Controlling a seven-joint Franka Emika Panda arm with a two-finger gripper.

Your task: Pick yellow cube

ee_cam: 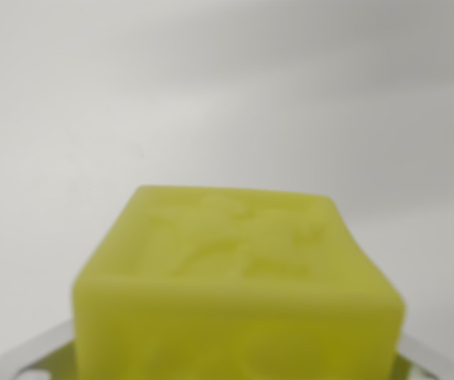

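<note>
Yellow cube (238, 297) fills lower centre of wrist view, very close to camera, blurred. Top face shows faint raised relief, pattern unreadable. Front face runs off bottom edge of frame. Shiny metal parts of claw (234, 368) peek out at both lower corners, just beside cube's sides, reflecting yellow; contact with cube hidden. Claw state: cannot tell whether clenched on cube or released. Behind cube, plain pale grey-white surface, out of focus, soft shadow across top
</note>
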